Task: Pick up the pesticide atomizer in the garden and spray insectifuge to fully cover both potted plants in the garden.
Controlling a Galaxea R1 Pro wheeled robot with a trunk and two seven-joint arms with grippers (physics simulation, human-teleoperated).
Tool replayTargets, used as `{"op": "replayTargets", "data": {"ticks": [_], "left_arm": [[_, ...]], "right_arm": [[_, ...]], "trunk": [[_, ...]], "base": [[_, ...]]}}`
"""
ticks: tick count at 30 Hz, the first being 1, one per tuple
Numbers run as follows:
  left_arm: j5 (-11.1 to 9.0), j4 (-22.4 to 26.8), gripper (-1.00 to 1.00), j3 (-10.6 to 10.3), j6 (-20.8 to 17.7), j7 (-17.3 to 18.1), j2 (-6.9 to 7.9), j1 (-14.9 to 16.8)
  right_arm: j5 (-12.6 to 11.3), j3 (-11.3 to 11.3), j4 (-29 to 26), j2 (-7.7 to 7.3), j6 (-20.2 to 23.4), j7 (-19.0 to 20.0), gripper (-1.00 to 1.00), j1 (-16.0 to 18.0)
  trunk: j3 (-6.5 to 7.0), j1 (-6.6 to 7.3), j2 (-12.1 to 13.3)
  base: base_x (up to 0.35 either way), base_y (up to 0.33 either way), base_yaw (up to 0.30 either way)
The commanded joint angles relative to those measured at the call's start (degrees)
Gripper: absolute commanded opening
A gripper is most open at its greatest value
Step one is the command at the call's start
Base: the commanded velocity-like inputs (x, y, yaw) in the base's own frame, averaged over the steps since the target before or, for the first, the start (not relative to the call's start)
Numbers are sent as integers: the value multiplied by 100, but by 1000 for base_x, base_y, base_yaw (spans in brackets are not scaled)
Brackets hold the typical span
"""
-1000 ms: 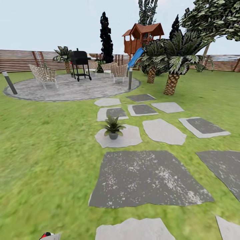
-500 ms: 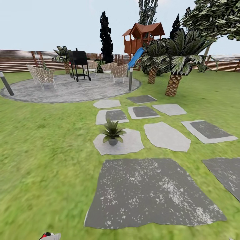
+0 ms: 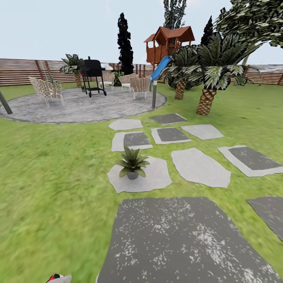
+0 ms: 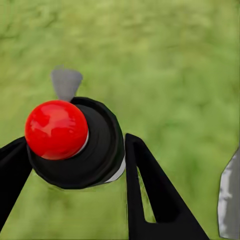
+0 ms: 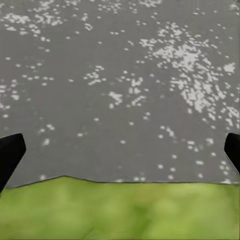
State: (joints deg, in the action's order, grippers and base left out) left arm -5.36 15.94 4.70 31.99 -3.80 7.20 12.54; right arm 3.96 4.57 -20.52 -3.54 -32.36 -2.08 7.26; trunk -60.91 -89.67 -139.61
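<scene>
While I look out through the head view, one potted plant sits just left of frame centre, a low rosette of pointed green leaves in a small grey pot, standing upright on a pale irregular paver. I can see only this one of the two.

A large dark speckled paver fills the lower centre of the frame, below the plant. More pale and dark pavers run up and to the right across the lawn.

In the upper left lies the round grey patio, with wicker chairs and a black grill on it. A slatted wooden fence runs behind. A palm with a scaly brown trunk stands at upper right, and a wooden play tower with a blue slide rises behind it at upper centre.

At the bottom left edge of the head view I see a sliver of red and white; too little shows to name it.

Left wrist view: the left gripper is pinching the pesticide atomizer. I see its black round top with a glossy red knob, the two black fingers pressed against either side. Blurred grass lies beyond.

Right wrist view: the right gripper is spread wide, fingertips at opposite frame edges, nothing between them. Beneath it the dark speckled paver meets a strip of grass.
</scene>
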Motion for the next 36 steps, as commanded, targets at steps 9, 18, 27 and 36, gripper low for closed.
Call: {"op": "replayTargets", "data": {"ticks": [9,18,27,36], "left_arm": [[-58,-4,-100,-13,18,11,1,3],[-62,-4,-100,-13,18,11,1,3],[-62,-4,-100,-13,19,11,1,3],[-62,-4,-100,-13,25,11,-12,3]], "right_arm": [[43,18,4,2,-15,-21,100,3],[43,16,4,2,-15,-21,100,3],[43,16,4,2,-17,-21,100,3],[9,21,2,6,-16,-42,100,3]], "trunk": [[-5,-2,-2],[-5,-2,-2],[-5,-2,-2],[-5,-2,-2]], "base": [[340,0,0],[340,0,0],[340,0,0],[340,0,0]]}}
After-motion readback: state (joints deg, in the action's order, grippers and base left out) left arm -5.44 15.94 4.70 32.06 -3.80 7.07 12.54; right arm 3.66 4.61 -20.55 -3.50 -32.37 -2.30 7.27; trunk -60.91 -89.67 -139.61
